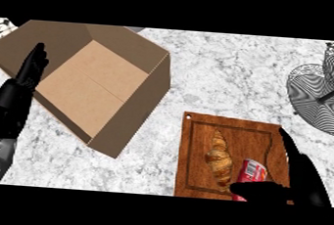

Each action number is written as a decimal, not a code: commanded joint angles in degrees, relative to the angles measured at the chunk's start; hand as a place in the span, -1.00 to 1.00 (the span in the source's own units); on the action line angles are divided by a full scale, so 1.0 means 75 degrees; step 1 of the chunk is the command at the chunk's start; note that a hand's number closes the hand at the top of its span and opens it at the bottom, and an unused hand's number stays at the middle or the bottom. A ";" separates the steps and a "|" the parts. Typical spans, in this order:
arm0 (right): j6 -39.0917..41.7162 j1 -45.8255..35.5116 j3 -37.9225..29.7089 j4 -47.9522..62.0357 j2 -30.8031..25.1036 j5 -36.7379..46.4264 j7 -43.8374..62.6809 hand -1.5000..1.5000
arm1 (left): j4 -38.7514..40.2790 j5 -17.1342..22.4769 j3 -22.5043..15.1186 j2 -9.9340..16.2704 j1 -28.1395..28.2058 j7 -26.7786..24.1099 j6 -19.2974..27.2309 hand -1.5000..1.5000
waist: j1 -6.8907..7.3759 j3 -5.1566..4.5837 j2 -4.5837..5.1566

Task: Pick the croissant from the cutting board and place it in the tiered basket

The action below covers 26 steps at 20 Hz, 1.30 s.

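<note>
The cutting board lies on the bench at the lower centre-right of the head view. The croissant lies on the cutting board, lengthwise front to back. A can lies on the board just to the right of the croissant. The right hand sits over the board's near right corner, beside the can. A cardboard box stands on the bench to the left, behind the board. The left hand shows at the box's left edge. The tiered basket stands at the far right, behind the board.
</note>
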 commanded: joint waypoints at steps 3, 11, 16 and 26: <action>0.0673 -0.0616 -0.0040 0.0293 0.0270 0.0014 0.1864 -1.00 | 0.0879 0.0190 0.0080 -0.0147 0.0384 -0.0079 -0.0275 0.00 | -0.0081 -0.0142 0.0111; 0.0893 -0.0668 0.0548 0.0967 0.0781 0.0949 0.1741 -1.00 | 0.0897 -0.0083 0.0066 -0.0283 0.0649 -0.0229 -0.0182 0.00 | -0.0120 -0.0143 0.0097; 0.0897 -0.0828 0.0813 0.1078 0.1231 0.1735 0.1943 -1.00 | 0.0743 -0.0089 0.0128 -0.0312 0.0606 0.0017 -0.0190 0.00 | -0.0127 -0.0137 0.0073; 0.1150 -0.0855 0.0461 0.2042 0.2168 0.2184 0.1439 -1.00 | 0.0938 -0.0275 0.0132 -0.0533 0.0515 -0.0058 -0.0227 0.00 | -0.0168 -0.0125 0.0125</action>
